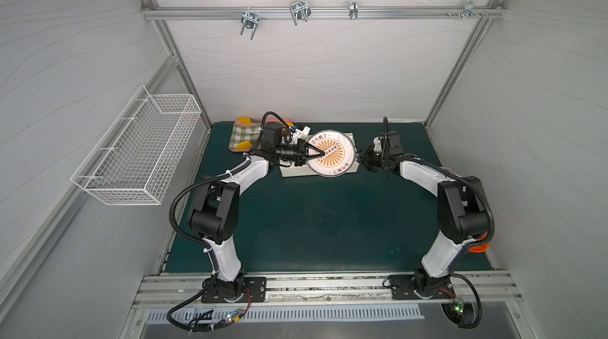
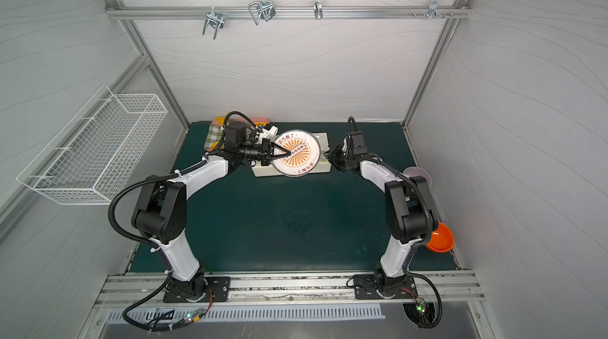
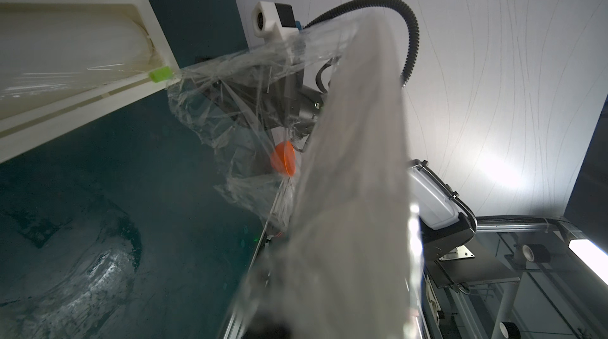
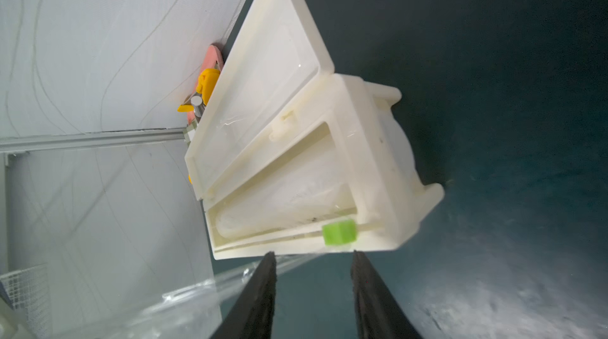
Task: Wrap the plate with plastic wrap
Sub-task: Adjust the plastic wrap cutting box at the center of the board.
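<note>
A: Where's the plate, quick?
B: Round flat white plate w/ orange sunburst ctr and dark rim (image 1: 340, 161) is over the right half of the long cream-white plastic dispenser box (image 1: 294, 172), mid bench (image 1: 329, 222), near the far edge. Printed face up in both top views.
A: Held?
B: Yes. Left gripper (image 1: 319, 153) is clamped on it, one black finger reaching in over the face to approx the ctr. In left wrist view the plate (image 3: 355, 156) is a blurred pale band, edge-on.
A: Wrap?
B: Thin transparent crinkly plastic wrap (image 3: 230, 113) runs from the box end by the small green slider (image 3: 161, 74) to the plate rim, bunched and wrinkled btw them. Box lid is flipped open, roll visible inside.
A: Other claw?
B: Right gripper (image 4: 313, 255) has its fingers apart, nothing btw them but dark green mat (image 4: 493, 123); tips just short of the box's slider end. Film lies beside one finger, can't tell if touching.
A: Rest?
B: Green-checked tray (image 1: 243, 131) at far left corner; orange bowl (image 2: 442, 240) by right edge, nearer the front; pale purple bowl (image 2: 422, 172) by right edge behind the right arm; white wire basket (image 1: 138, 153) on left wall.
</note>
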### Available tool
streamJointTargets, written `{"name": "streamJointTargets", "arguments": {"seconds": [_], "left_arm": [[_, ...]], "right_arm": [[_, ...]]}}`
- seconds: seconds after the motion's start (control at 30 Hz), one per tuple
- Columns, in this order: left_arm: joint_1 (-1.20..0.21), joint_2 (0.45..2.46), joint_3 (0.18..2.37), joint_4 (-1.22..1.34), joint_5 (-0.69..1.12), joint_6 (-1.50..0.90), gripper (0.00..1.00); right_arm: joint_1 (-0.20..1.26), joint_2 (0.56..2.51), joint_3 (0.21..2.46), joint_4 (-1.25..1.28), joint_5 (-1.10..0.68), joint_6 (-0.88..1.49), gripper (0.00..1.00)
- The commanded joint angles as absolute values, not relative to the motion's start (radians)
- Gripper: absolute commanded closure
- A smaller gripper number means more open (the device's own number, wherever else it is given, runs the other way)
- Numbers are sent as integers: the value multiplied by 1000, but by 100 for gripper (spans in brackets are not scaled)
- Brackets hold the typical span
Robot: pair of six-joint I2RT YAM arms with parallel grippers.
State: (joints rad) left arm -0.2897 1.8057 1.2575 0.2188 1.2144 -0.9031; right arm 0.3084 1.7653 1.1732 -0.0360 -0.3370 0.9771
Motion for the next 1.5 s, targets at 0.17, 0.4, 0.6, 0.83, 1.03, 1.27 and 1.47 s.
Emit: {"name": "streamJointTargets", "arguments": {"seconds": [0.17,0.4,0.6,0.83,1.03,1.27,1.47], "left_arm": [[-293,1768,1301,340,1258,-934,100],[-291,1719,1331,322,1247,-937,100],[-290,1737,1387,278,1247,-914,100],[-281,1778,1468,275,1239,-947,100],[-281,1740,1436,218,1240,-900,100],[-282,1735,1401,231,1231,-894,100],[-285,1705,1364,229,1232,-890,100]], "right_arm": [[367,1855,1173,77,-329,1187,68],[356,1926,1146,166,-397,1258,93],[321,1978,1124,492,-592,1417,100],[286,1843,1048,509,-670,1339,100],[266,1732,999,238,-648,1161,95],[323,1700,1041,11,-561,964,77],[391,1766,1031,140,-588,1081,75]]}}
